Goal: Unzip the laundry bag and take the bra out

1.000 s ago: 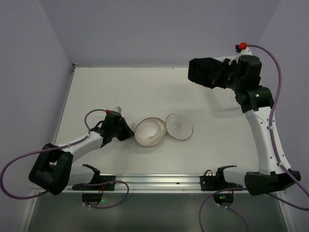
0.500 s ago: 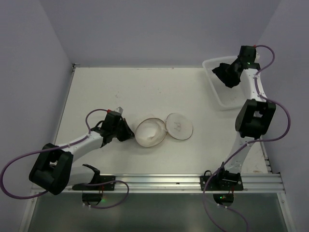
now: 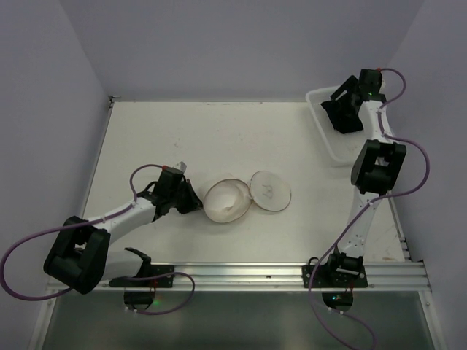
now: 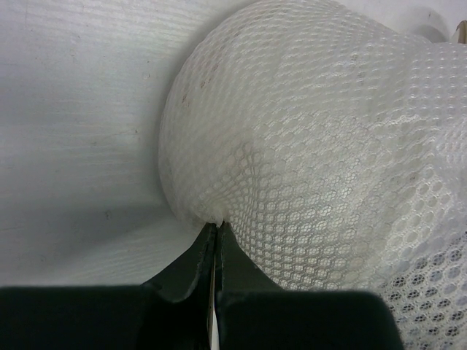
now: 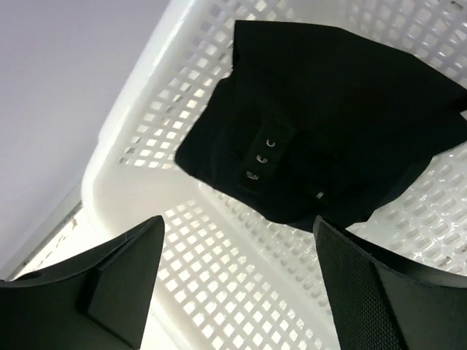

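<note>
The left gripper (image 4: 217,227) was pressed together on a pinch of mesh at the edge of the laundry bag (image 4: 314,138), which bulged just ahead of its fingertips and lay unzipped on the bench (image 3: 219,135). The right gripper (image 5: 237,281) was spread wide and held nothing. The black bra (image 5: 328,124) lay just beyond its fingers in the white perforated basket (image 5: 146,153).

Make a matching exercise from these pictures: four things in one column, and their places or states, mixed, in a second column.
1 laundry bag
2 bra
3 left gripper
4 right gripper

A open, above the basket
B unzipped, on the table
C inside the basket
D shut on the bag's mesh

Pairs: 1-B, 2-C, 3-D, 4-A
</note>
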{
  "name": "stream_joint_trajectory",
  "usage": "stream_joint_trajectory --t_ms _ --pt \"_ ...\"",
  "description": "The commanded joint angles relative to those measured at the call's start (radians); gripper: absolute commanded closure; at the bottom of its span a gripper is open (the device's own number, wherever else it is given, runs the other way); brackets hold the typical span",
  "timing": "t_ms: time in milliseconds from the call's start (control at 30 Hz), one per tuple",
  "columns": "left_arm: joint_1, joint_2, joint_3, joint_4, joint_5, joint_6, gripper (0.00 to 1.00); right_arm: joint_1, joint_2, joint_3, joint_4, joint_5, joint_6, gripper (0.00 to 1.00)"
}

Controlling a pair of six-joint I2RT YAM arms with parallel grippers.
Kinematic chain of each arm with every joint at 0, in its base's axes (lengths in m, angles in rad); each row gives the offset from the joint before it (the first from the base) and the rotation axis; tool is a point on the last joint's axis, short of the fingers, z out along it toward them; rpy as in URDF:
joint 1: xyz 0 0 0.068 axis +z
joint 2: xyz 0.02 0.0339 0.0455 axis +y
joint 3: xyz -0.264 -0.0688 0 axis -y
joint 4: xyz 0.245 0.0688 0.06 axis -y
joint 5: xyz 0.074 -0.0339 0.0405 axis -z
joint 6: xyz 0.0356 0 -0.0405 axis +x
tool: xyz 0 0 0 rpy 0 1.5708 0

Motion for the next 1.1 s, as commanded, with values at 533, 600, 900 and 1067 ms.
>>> stream_joint_trajectory --t_ms 533,600,900,1067 --pt "0.009 0.080 0.071 0.032 0.057 0.056 1.00 0.461 -0.910 -0.847 0.110 -0.152 -0.164 0.16" --pt "0.009 0.083 0.073 0.037 0.061 0.056 1.00 0.593 -0.977 -0.927 0.162 -0.158 -0.142 0.18" --pt "0.009 0.071 0.077 0.034 0.066 0.056 1.00 0.958 -0.966 -1.122 0.313 -0.117 -0.133 0.28" --pt "0.007 0.063 0.080 0.028 0.068 0.057 1.00 1.059 -0.833 -1.105 0.382 -0.109 -0.154 0.36"
